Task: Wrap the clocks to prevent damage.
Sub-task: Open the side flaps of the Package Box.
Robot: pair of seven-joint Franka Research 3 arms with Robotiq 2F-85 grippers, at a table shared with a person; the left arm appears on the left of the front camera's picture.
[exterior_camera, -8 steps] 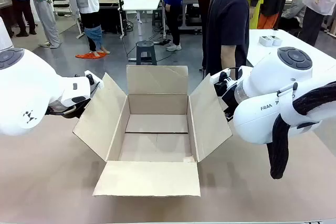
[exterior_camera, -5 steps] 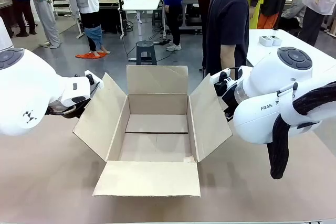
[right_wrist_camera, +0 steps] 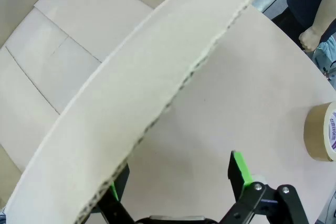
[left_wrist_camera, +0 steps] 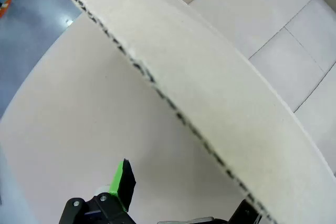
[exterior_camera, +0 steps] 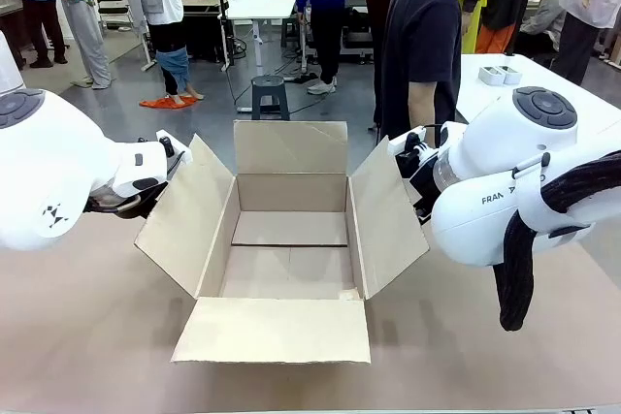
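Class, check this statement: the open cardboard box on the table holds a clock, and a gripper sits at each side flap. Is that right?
No: the cardboard box is empty, and the front view shows its bare floor. The rest of the statement holds.

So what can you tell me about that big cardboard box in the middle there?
The cardboard box is plain brown corrugated board, standing upright on the table with all four flaps spread outward. Its floor shows a centre seam, and nothing lies inside. The left tool sits outside one side flap and the right tool outside the opposite one, both with fingers open, not clamped.
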